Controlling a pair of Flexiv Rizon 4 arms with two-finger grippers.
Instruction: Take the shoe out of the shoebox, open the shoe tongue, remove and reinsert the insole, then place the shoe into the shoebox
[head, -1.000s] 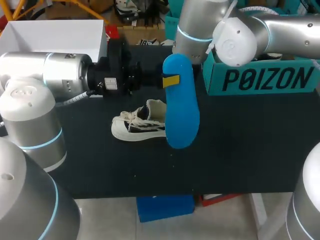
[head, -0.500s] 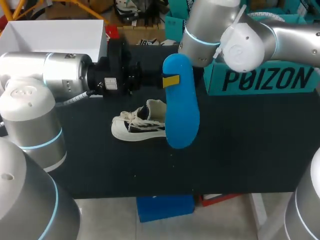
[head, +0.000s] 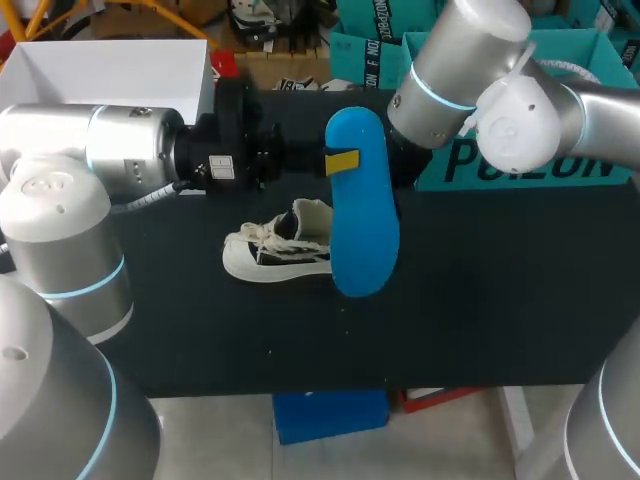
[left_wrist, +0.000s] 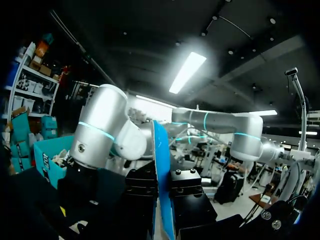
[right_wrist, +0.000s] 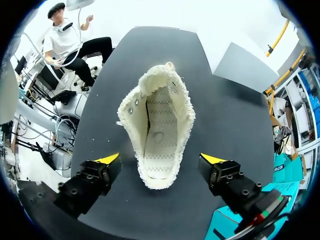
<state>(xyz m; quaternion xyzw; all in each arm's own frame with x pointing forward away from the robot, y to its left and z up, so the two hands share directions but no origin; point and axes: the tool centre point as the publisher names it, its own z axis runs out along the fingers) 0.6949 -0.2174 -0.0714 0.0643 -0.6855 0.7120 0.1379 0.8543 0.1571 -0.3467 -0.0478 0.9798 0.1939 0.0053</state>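
The blue insole (head: 360, 205) hangs upright in the air over the heel end of the shoe, with my left gripper (head: 335, 160) shut on its upper part. In the left wrist view the insole (left_wrist: 161, 170) shows edge-on, clamped between the black fingers (left_wrist: 141, 192) of the left gripper (left_wrist: 162, 200). The white low-top shoe (head: 272, 250) lies on the black table, toe to the left. From above, my right gripper (right_wrist: 160, 160) looks down into the shoe (right_wrist: 157, 130), open, its yellow tips either side of the heel and clear of it. The right gripper is hidden in the head view.
The teal shoebox (head: 590, 165) stands at the back right, partly behind my right arm (head: 470, 70). A white box (head: 110, 70) sits at the back left. The black table (head: 480, 300) is bare in front and to the right of the shoe.
My right arm has swung to the right and lower in the head view, now covering part of the teal box front. The left arm, insole and shoe have not moved.
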